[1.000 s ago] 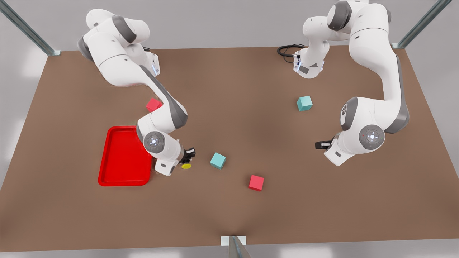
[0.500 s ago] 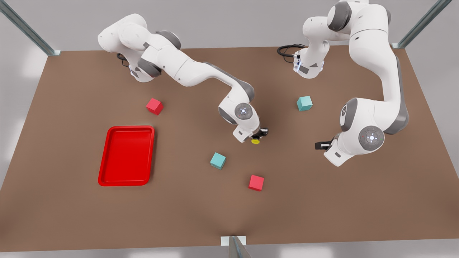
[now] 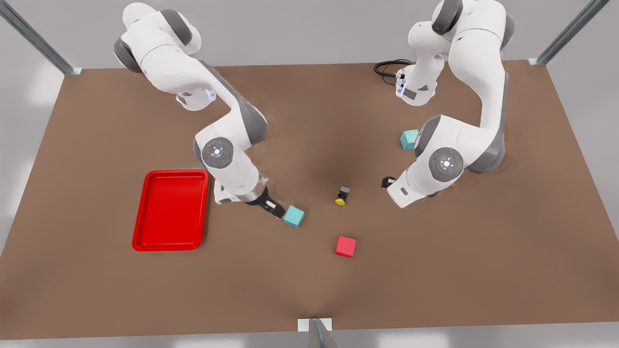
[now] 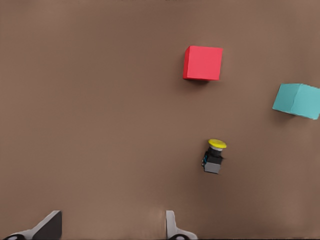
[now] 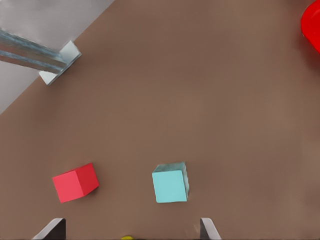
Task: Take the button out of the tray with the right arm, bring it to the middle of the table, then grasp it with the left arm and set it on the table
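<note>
The button (image 3: 342, 195), a tiny grey boxy body with a round yellow domed cap, is seen lying on its side on the large flat matte brown tabletop (image 3: 309, 290), near the middle of it, with the yellow cap turned toward the front edge. It is touched by no gripper. In the left wrist view the button (image 4: 215, 156) is also seen on the bare brown surface, apart from the two fingertips (image 4: 172, 230) of that gripper, which are spread wide with nothing between them.

The left gripper (image 3: 388, 182) is found at the front view's right of the button, near it but not touching, low over the table. The right gripper (image 3: 273, 209) is placed at the front view's left of the button, just beside a small teal cube (image 3: 294, 216); in the right wrist view its fingertips (image 5: 207, 230) are held wide apart and empty, and the same teal cube (image 5: 170, 183) is seen before them.

A small red cube (image 3: 346, 246) is seen nearer the front edge, below the button in the front view. Another teal cube (image 3: 409, 139) is partly hidden behind the left arm (image 3: 464, 140). The shallow bright red rectangular tray (image 3: 170, 210) with rounded corners and a raised rim is lying at the front view's left, well apart from the button, just beside the right arm (image 3: 227, 145).
</note>
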Controlling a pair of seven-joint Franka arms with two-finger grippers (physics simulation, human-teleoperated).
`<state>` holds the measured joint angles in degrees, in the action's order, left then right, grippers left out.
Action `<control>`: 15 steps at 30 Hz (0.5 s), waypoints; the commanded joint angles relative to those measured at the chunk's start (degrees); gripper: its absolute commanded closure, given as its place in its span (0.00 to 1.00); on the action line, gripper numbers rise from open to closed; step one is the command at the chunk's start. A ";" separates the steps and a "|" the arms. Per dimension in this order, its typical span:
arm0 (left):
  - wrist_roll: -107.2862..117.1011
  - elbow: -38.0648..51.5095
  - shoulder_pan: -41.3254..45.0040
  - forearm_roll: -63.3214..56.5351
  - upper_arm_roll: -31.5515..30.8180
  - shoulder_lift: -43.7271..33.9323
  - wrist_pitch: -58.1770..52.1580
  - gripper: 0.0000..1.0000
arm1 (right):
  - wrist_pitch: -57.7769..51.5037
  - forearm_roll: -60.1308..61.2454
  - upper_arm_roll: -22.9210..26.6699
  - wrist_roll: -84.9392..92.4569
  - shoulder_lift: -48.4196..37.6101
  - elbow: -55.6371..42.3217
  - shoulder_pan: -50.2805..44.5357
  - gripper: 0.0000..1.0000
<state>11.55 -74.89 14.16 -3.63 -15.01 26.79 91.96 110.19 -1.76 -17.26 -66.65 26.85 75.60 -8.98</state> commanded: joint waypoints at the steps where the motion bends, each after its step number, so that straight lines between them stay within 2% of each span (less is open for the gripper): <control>1: 8.49 0.62 5.79 0.81 -1.34 0.10 2.43 0.00 | -20.98 -0.53 -0.15 43.95 -8.03 4.55 13.62 0.00; 2: 8.49 0.62 9.83 0.55 -1.34 0.54 2.61 0.00 | -25.46 -0.53 -0.15 58.89 -11.37 4.55 20.05 0.00; 3: 8.32 0.62 12.11 0.29 -1.25 1.59 2.61 0.00 | -28.97 -0.53 0.29 69.53 -14.27 4.55 22.16 0.00; 4: 8.49 0.01 13.61 -0.06 -1.16 2.56 4.98 0.00 | -29.95 0.26 9.04 69.64 -16.38 4.73 14.99 0.00; 5: 8.49 -0.34 13.44 -1.65 -1.25 4.14 5.85 0.00 | -28.98 1.57 9.96 68.76 -16.13 4.11 14.95 0.00; 6: 9.02 -1.31 13.26 -1.39 -1.25 5.55 7.70 0.00 | -28.10 5.10 10.14 67.44 -16.56 4.02 15.92 0.00; 9: 11.92 -4.12 13.62 -2.08 -1.16 7.05 12.54 0.00 | -28.54 4.39 10.67 66.65 -16.65 3.94 16.80 0.00; 15: 7.26 -7.72 9.48 -5.52 -1.16 7.66 16.30 0.00 | -30.56 -1.76 9.70 66.73 -13.67 3.85 16.28 0.00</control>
<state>16.84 -81.94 23.93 -8.25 -16.13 34.55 103.71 82.67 -1.96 -7.42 -29.17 12.80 79.51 8.09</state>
